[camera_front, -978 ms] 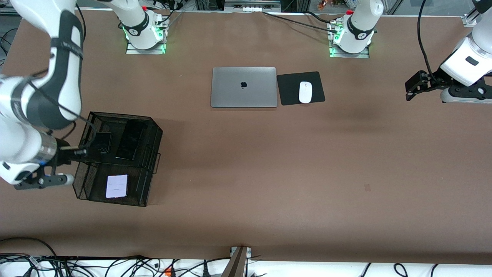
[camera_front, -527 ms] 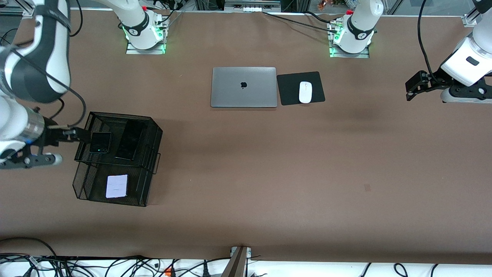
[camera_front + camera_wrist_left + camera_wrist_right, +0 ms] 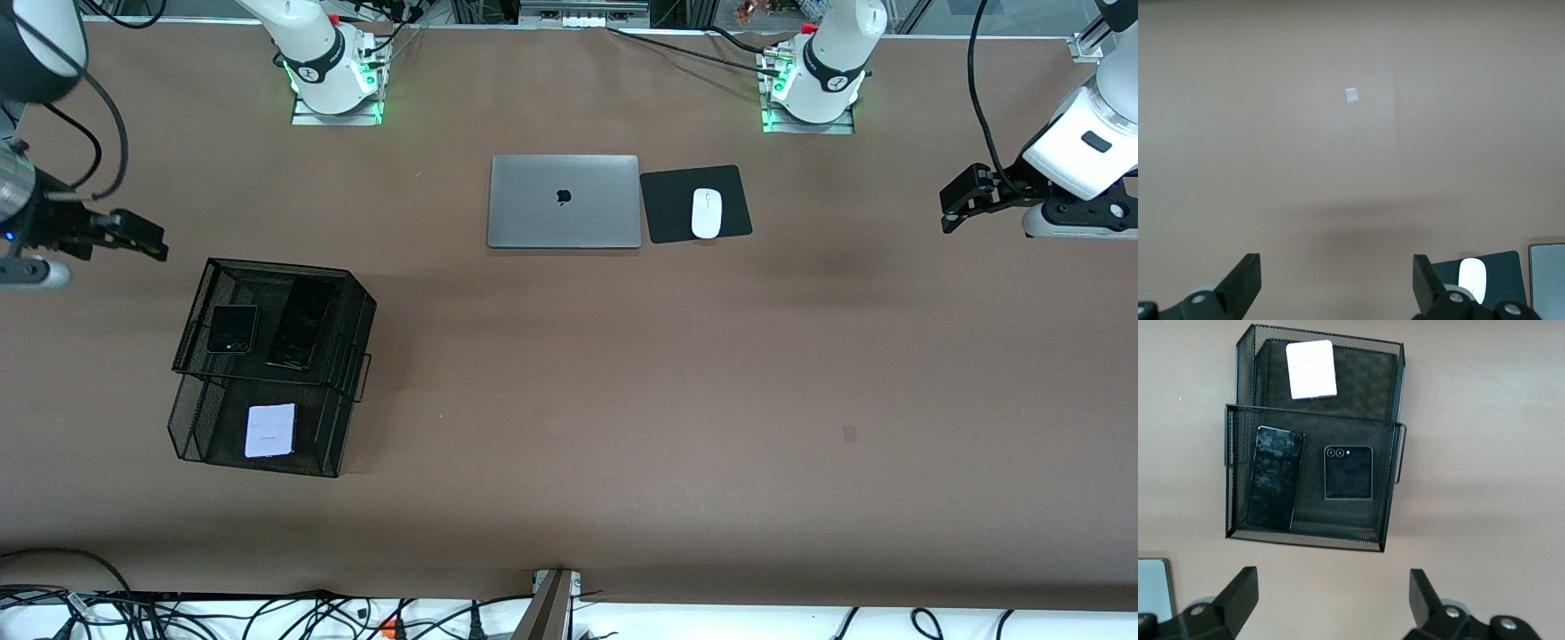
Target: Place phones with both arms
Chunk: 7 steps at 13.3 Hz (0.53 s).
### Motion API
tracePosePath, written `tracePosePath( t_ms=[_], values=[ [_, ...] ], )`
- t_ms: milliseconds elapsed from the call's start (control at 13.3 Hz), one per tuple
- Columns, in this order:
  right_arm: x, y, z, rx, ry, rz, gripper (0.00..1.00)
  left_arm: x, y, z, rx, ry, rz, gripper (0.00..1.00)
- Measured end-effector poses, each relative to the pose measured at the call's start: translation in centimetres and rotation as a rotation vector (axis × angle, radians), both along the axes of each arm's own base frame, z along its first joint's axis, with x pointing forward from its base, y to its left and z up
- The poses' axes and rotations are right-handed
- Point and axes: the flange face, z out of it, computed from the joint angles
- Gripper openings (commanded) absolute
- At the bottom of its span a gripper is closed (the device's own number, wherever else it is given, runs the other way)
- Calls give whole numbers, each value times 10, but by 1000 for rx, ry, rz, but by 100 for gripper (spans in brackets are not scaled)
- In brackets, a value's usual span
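- Phones: black flip phone [image 3: 233, 328] and black slab phone [image 3: 301, 324] lie on the mesh rack's [image 3: 352, 313] upper tier; the white one [image 3: 270, 430] lies lower.
- Right gripper [image 3: 140, 236], fingers apart and empty, hovers beside the rack.
- Left gripper [image 3: 953, 196], fingers apart, waits at its table end.
- Placement looks complete; next, both arms only need to park.

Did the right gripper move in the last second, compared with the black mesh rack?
Yes. The right gripper, open, has pulled off the black mesh rack toward the robots' bases.

**Count of things on the table**

Three phones: black flip phone [image 3: 233, 328], long black slab [image 3: 301, 324], pale lavender-white phone [image 3: 270, 430]. One mesh rack [image 3: 351, 351], lower left of frame. One grey laptop [image 3: 564, 201], one white mouse [image 3: 706, 212], one black mouse pad [image 3: 667, 209]. Two arms, two grippers.
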Motion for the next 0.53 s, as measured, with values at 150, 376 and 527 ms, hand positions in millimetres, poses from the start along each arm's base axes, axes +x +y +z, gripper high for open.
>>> tracePosePath(
  t_ms=[150,376,527],
  values=[
    [-8,-5,7,2,18,-11,100,0,0,0,0,0,0,100],
    [-14,-8,9,4,66,-19,100,0,0,0,0,0,-1,100],
    [-15,-8,8,4,75,-19,100,0,0,0,0,0,-1,100]
  ],
)
